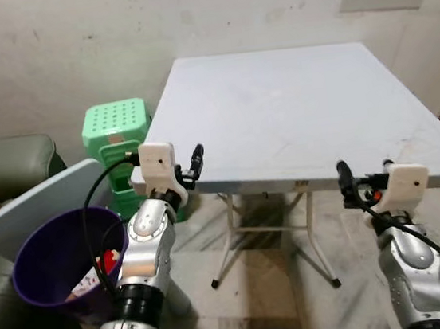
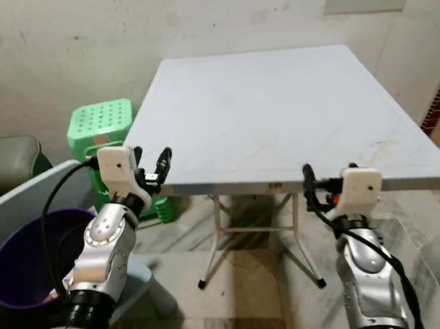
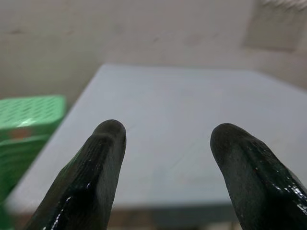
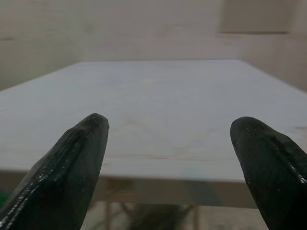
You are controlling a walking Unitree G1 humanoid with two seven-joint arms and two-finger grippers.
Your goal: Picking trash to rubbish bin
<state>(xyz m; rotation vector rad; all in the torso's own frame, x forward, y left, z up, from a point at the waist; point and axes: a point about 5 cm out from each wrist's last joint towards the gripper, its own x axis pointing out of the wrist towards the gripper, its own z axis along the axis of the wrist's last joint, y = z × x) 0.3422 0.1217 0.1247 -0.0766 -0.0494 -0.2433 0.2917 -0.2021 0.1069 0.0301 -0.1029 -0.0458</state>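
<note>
No text, label, brand, number or sign can be read anywhere.

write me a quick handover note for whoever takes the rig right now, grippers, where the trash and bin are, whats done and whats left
Left gripper: open, holding nothing, raised at the near left corner of the table.
Right gripper: open, holding nothing, raised just before the table's near edge, toward its right side.
Bin: the purple rubbish bin stands on a pale plastic chair to the robot's left, beside the left arm, with a green stool behind it. Some trash already lies inside, red and pale pieces.
Done: the tabletop looks bare, no trash to be seen on it.
Left: nothing obvious from here; check the floor and under the table before calling it finished.
</note>
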